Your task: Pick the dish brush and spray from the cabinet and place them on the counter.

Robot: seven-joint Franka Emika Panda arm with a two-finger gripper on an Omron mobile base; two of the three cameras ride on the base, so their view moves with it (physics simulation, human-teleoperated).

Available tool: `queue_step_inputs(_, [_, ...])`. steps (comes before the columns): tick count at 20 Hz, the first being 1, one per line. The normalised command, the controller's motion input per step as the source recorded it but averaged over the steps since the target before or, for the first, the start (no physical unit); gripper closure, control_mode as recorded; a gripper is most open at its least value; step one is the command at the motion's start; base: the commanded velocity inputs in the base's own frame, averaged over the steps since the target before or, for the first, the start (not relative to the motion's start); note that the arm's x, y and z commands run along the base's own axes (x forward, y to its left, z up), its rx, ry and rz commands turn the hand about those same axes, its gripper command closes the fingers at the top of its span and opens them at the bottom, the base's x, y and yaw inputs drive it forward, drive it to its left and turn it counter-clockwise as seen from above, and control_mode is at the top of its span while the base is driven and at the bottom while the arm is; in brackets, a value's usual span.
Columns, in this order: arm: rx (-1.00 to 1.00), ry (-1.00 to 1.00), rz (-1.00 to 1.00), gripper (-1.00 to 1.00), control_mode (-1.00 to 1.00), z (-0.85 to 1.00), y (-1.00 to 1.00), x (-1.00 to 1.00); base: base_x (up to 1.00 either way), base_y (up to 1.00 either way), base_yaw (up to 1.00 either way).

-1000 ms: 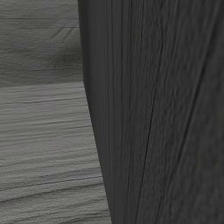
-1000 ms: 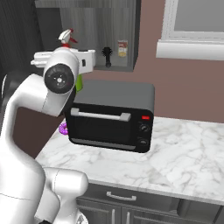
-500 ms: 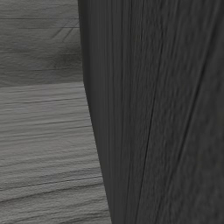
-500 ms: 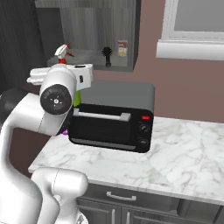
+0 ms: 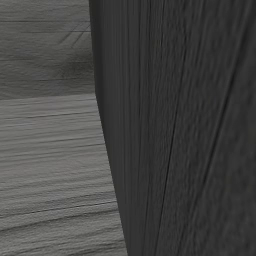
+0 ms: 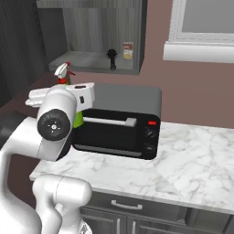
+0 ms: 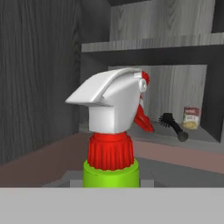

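We found the spray (image 7: 112, 131) upright and close before the hand camera, its green body running down toward the end effector. In the right base view the spray (image 6: 64, 75) stood above the arm, left of the microwave (image 6: 119, 121) and clear of the cabinet (image 6: 91, 32). The end effector appeared clamped on the spray (fingers hidden, so this is inferred). The brush (image 7: 173, 127) lay on the cabinet shelf. The desk (image 6: 192, 164) lay below and right: the coming move runs downward, we judged.
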Motion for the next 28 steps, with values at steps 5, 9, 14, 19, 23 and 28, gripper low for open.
queue_step_inputs(5, [-0.02,0.01,0.00,1.00,-1.00,-0.27,-0.09,-0.13,0.00,0.00,0.00])
queue_step_inputs(9, [-0.05,0.02,0.00,1.00,-1.00,-0.23,-0.21,-0.15,0.00,0.00,0.00])
queue_step_inputs(14, [-0.05,0.00,0.00,1.00,-1.00,-0.22,-0.23,-0.07,0.00,0.00,0.00])
queue_step_inputs(19, [-0.04,0.00,-0.02,1.00,-1.00,-0.24,-0.20,0.00,0.00,0.00,0.00])
queue_step_inputs(23, [-0.01,0.00,-0.05,1.00,-1.00,-0.28,-0.22,-0.01,0.00,0.00,0.00])
queue_step_inputs(28, [0.00,0.00,-0.05,1.00,-1.00,-0.25,-0.23,-0.09,0.00,0.00,0.00])
